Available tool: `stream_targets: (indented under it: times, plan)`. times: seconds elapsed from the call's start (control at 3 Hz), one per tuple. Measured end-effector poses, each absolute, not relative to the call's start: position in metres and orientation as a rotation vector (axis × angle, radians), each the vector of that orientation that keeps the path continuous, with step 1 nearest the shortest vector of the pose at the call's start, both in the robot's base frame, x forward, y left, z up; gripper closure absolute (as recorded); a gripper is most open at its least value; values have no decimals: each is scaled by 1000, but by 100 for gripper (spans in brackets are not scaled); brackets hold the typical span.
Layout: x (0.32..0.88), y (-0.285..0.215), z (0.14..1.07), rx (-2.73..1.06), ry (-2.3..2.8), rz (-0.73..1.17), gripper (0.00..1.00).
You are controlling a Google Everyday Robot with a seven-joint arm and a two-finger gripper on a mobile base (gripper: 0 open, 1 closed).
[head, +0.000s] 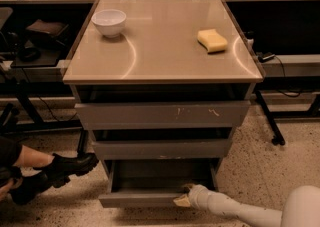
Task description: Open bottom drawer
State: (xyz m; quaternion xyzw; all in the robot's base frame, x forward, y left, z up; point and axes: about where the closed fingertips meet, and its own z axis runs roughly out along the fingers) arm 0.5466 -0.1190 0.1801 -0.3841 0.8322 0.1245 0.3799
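The bottom drawer [135, 198] is the narrowest grey front, lowest in the cabinet [162, 73]. It stands pulled out, and its shallow dark tray [160, 176] shows behind the front panel. My gripper [184, 196] is at the right end of that front panel, at its top edge, at the tip of my white arm [235, 211], which comes in from the lower right. Above are the mid-width drawer front [162, 148] and the widest drawer front [162, 115] with pale scratch marks.
A white bowl [109, 22] and a yellow sponge [212, 40] sit on the cabinet top. A person's black boots [52, 171] rest on the floor at the lower left. Dark desks with cables and metal legs stand on both sides.
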Motion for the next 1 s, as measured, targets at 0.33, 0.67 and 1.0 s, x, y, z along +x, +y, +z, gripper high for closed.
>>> stream_targets:
  times: [0.33, 0.67, 1.0]
  plan:
    - [547, -119, 180, -981, 2125, 318, 100]
    - [544, -120, 178, -964, 2124, 343, 100]
    - [544, -120, 179, -963, 2123, 345, 100]
